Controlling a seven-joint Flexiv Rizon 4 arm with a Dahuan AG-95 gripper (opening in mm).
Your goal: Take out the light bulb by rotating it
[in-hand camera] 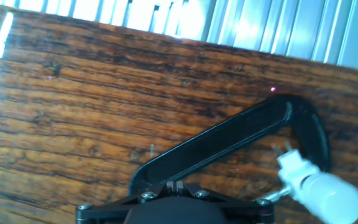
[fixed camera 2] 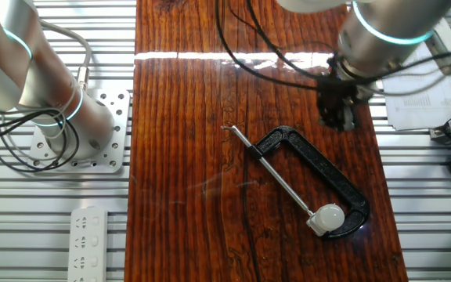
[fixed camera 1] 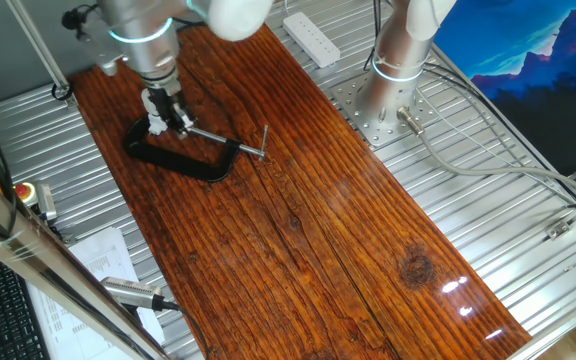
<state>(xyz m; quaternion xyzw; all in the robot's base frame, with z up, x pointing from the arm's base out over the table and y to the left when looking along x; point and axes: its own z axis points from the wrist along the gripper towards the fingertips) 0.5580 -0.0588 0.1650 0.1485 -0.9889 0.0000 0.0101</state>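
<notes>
Item: light bulb [fixed camera 2: 331, 215], frosted white, lay seated in the black C-clamp [fixed camera 2: 319, 174] at the end of its steel screw rod [fixed camera 2: 276, 176], on the wooden table [fixed camera 2: 186, 157]. My gripper [fixed camera 2: 338, 116] hung above the table, apart from the bulb; finger state could not be told.

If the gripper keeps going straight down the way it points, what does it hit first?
Probably the black C-clamp frame, which lies just ahead of the gripper; the frosted white light bulb sits off to one side. Depth is unclear.
</notes>
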